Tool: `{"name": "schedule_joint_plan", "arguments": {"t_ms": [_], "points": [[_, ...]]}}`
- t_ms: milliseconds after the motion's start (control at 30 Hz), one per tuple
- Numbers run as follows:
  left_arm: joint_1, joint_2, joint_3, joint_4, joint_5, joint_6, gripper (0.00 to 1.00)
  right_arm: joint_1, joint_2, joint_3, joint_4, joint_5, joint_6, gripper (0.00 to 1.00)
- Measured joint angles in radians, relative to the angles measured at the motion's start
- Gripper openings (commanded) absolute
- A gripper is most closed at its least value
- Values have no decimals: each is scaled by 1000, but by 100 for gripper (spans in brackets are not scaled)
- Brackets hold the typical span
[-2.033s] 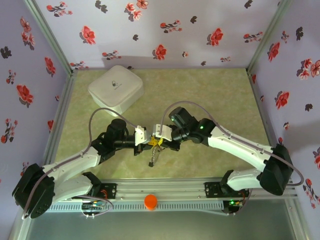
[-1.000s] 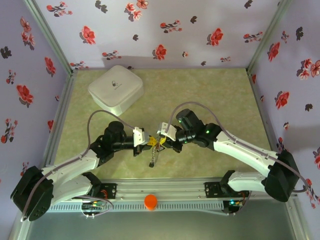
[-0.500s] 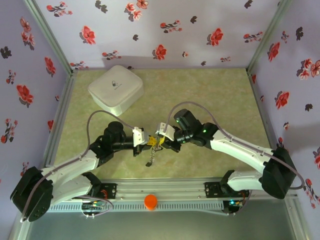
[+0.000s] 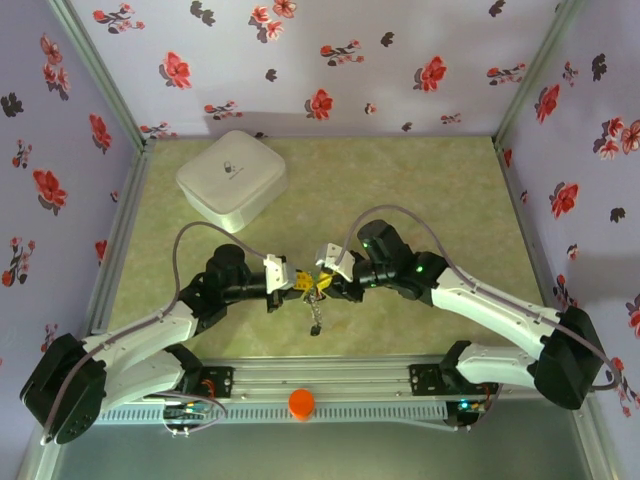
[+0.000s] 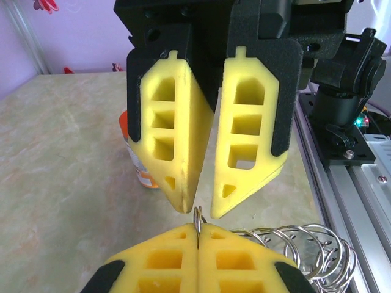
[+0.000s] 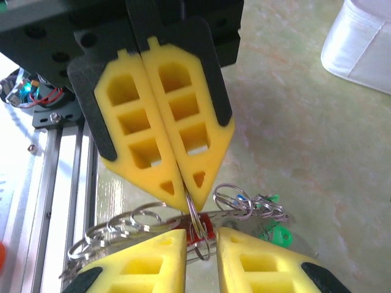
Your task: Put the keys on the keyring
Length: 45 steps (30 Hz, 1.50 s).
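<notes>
My left gripper is shut on the edge of the keyring, a thin grey metal ring that sticks up between its yellow pads. Facing it tip to tip, my right gripper stands open. The keyring hangs in the gap between its fingers, with neither pad pressing on it. The keys dangle below the two grippers as a bunch. In the right wrist view I see a red tag, a green tag, a bit of blue and several small split rings.
A white rounded box sits at the back left of the green mat. An orange pill bottle stands on the mat beneath the right arm. Flowered walls close in three sides.
The right gripper's jaws have opened from shut on the keyring. Its arm has shifted slightly to the right, and the hanging keys have swung a little right. The left gripper holds still.
</notes>
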Motion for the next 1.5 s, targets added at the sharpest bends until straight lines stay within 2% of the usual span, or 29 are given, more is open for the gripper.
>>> {"name": "schedule_joint_plan", "arguments": {"t_ms": [433, 533, 567, 600, 667, 733, 967, 1267, 1433, 1500], "points": [[0, 0, -4, 4, -5, -8, 0, 0, 11, 0, 18, -14, 4, 0], [0, 0, -10, 6, -8, -10, 0, 0, 18, 0, 16, -15, 3, 0], [0, 0, -12, 7, -9, -11, 2, 0, 19, 0, 15, -15, 3, 0], [0, 0, -12, 6, -10, -11, 16, 0, 20, 0, 13, -15, 2, 0], [0, 0, -12, 6, -15, -6, 29, 0, 23, 5, 4, -14, -4, 0], [0, -3, -11, -11, -24, -2, 30, 0, 27, 16, -26, -10, -13, 0], [0, 0, 47, -149, -36, 43, 25, 5, 74, 112, -165, 29, -82, 0], [0, 31, 83, -205, -35, 73, 19, 40, 127, 203, -266, 71, -150, 0], [-1, 40, 87, -216, -30, 77, 3, 56, 143, 224, -290, 92, -164, 0], [-2, 40, 87, -219, -26, 83, 0, 58, 143, 226, -295, 100, -167, 0]]}}
